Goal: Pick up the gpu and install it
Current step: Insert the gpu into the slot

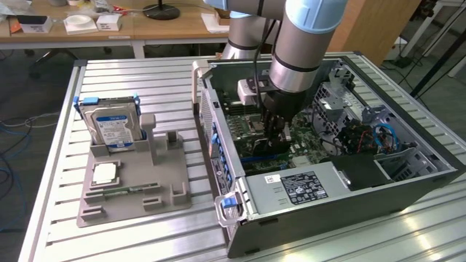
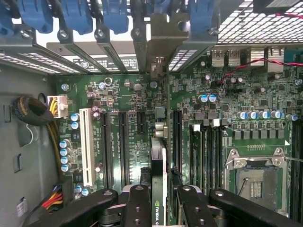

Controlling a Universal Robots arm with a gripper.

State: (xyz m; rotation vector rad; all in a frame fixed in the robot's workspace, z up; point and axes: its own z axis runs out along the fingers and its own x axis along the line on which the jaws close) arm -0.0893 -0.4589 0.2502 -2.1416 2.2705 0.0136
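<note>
gpu [image 2: 160, 179] edge-on, long axis toward rear brackets.

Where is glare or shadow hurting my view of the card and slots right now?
Exterior view: glare streaks on the table slats, while the gripper sits in the case's shade. Wrist view: the motherboard is evenly lit, the gpu seen edge-on between the fingers.

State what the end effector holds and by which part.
The end effector holds the gpu edge-on by its upper edge, its fingers on either face, above the motherboard.
</note>
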